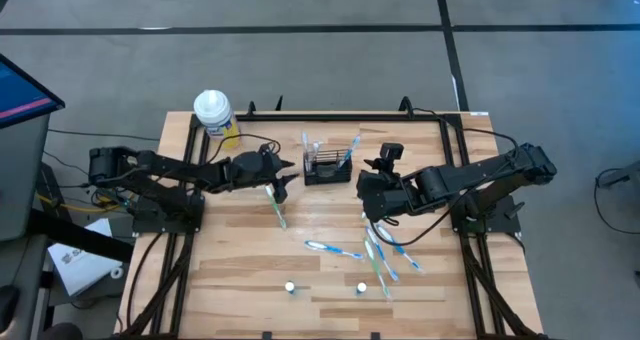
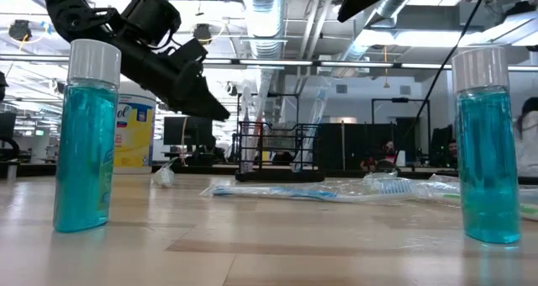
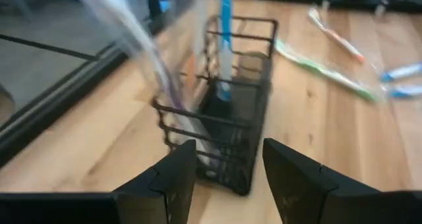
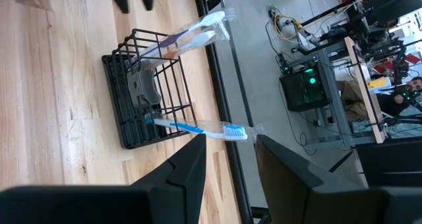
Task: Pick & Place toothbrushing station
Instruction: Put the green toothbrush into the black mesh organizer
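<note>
The left arm reaches in from the worktop's [image 1: 240, 280] left edge, its left gripper [image 1: 283, 178] just left of the toothbrushing station [image 1: 331, 166], the fingers [image 3: 173, 184] parted and holding nothing; the right arm bends in from the right, its right gripper [image 1: 372, 166] just right of the holder, fingers [image 4: 186, 171] apart and empty; the station stands near the worktop's far edge, between both grippers; the right wrist view shows a blue toothbrush [image 4: 198, 128] and a clear-wrapped one [image 4: 191, 33] standing in it; the low view shows two blue bottles [image 2: 84, 139] in front; the high view shows loose toothbrushes [image 1: 385, 255] on the wood and a yellow bottle [image 1: 215, 115] at the far left corner.
</note>
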